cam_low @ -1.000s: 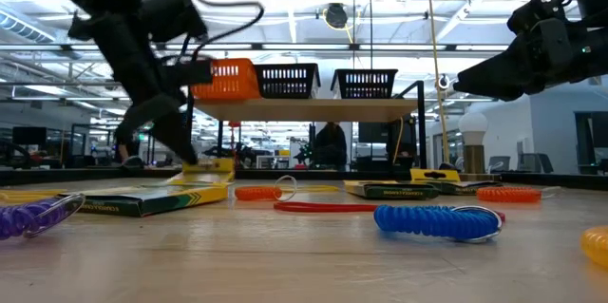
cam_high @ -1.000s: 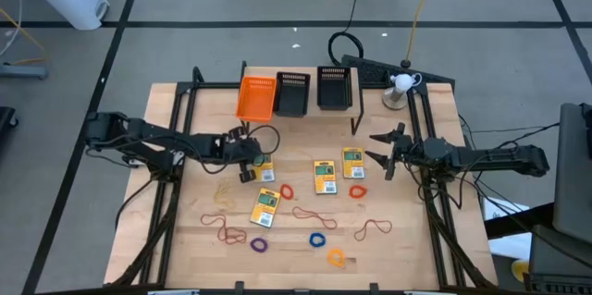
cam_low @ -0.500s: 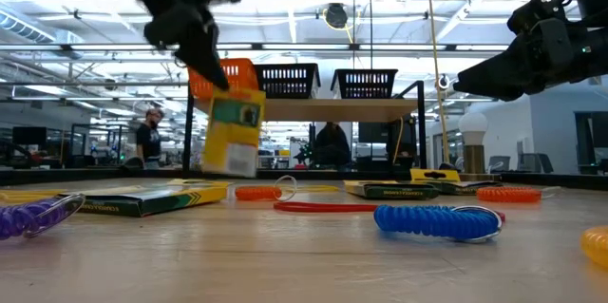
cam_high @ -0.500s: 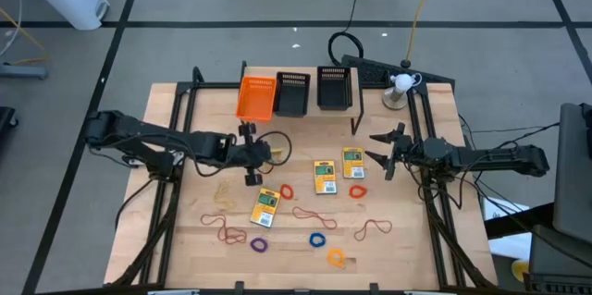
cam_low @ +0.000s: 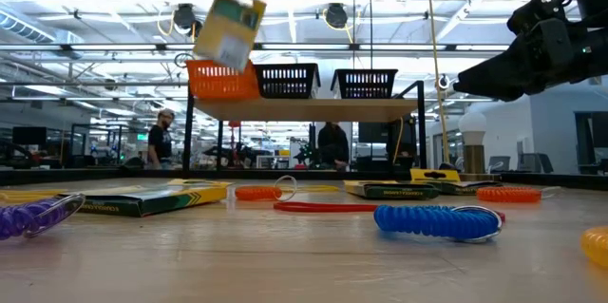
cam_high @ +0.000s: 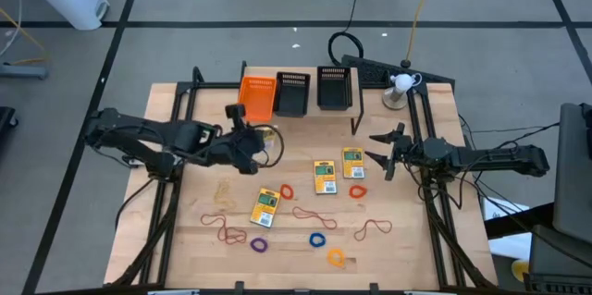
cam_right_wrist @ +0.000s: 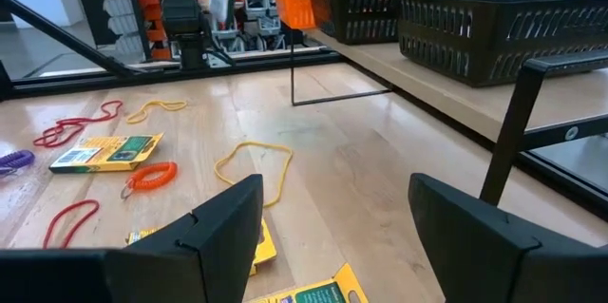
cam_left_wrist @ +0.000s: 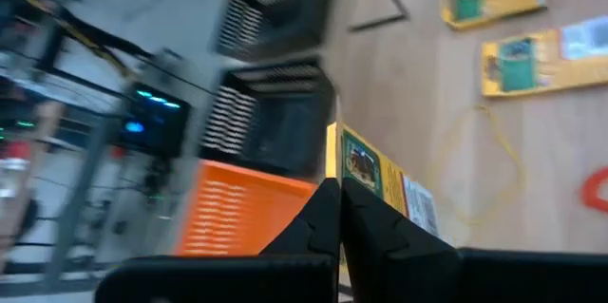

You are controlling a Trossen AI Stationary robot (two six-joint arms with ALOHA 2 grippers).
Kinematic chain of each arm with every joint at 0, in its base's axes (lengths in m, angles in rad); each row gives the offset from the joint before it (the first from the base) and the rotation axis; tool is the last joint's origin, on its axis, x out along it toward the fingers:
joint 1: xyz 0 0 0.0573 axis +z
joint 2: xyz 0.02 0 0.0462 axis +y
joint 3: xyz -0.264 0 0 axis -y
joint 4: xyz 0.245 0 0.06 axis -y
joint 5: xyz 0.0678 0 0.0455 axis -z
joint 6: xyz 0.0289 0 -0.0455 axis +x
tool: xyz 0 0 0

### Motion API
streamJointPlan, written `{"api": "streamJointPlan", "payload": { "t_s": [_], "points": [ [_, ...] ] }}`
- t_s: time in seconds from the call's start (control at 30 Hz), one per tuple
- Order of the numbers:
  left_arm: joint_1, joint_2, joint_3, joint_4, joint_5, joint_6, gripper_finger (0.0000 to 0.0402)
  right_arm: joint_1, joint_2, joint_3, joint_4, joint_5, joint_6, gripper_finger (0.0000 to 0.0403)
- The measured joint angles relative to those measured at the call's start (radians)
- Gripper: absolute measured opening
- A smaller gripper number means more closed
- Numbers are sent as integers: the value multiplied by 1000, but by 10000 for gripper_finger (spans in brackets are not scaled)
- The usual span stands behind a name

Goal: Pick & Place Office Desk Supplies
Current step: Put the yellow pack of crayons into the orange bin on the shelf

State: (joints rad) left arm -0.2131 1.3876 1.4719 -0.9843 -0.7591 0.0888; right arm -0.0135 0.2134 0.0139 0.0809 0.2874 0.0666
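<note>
Bright ceiling strip lights glare in the low view; left wrist view blurred.

You won't find any text you can read here. The packets [cam_high: 324,177] on the surface [cam_high: 407,239] carry green labels, and the packet [cam_left_wrist: 380,175] in the left pincer [cam_left_wrist: 332,222] has one too, but every word is too small to read.

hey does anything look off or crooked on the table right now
Nothing looks damaged or spilled. The one oddity is a yellow packet hanging tilted in the air, pinched by the left tool near the orange tray. The right tool hangs open and empty.
</note>
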Motion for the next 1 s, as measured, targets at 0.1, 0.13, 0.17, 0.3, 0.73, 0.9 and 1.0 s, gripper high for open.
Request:
{"api": "streamJointPlan", "payload": {
  "t_s": [0.1, 0.13, 0.17, 0.3, 0.73, 0.9, 1.0],
  "points": [
    [-2, 0, 92, -45, -77, 49, 0, 0, 6, 0, -1, 0, 0, 254],
    [1, 0, 122, -58, -99, 71, 0, 0, 9, 0, -1, 0, 0, 254],
    [7, -1, 152, -68, -117, 98, 0, 0, 12, 0, -1, 0, 0, 254],
    [56, -1, 243, -66, -138, 212, 0, 0, 24, 0, 0, 0, 0, 254],
    [363, 11, 280, -70, 211, 269, 0, 0, 46, 0, 10, 0, 0, 254],
    [449, 25, 281, -91, 291, 268, 0, 0, 47, 0, 10, 0, 0, 254],
    [495, 34, 280, -118, 337, 257, 0, 0, 47, 0, 11, 0, 0, 254]
  ]
}}
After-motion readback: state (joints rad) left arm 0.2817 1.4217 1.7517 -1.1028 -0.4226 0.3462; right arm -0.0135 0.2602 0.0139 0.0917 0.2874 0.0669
